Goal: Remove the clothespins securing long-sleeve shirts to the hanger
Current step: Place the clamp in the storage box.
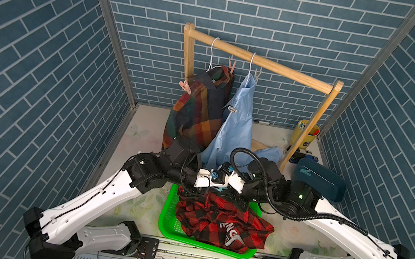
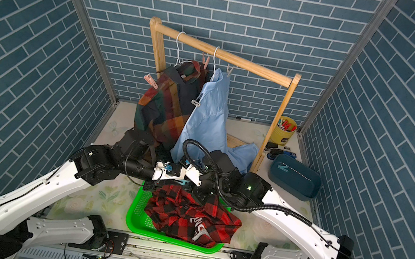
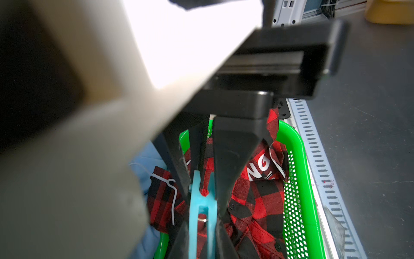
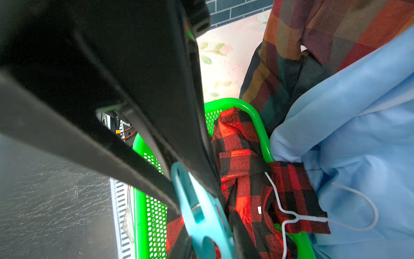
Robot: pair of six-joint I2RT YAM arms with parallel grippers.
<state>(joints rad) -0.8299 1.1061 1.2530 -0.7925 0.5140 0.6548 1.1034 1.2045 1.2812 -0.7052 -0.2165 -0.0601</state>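
Plainly a pass is under way above the green basket (image 1: 166,214) — the left hand (image 3: 201,192) is pinched nearly shut on a teal clothespin (image 3: 202,207). The right hand (image 4: 199,201) has its fingers against both sides of the same peg, closed onto it by the look of things. Sharing it between two hands makes sense, I judge, if it is bound for the dark teal bin (image 1: 320,183) on the right of the worktop, where a second teal peg (image 1: 307,172) shows. The held clothespin is flat, glossy plastic with a steel spring ring at its waist. Beneath it the red-and-black check shirt (image 1: 222,221) lies crumpled in the basket, its white wire hanger (image 4: 280,206) loose among the folds. The plaid shirt (image 1: 198,111) and light blue shirt (image 1: 238,124) hang from the wooden rail (image 1: 268,64), with pink pegs (image 1: 185,86) on the one — pale pegs (image 1: 257,74) on the other.
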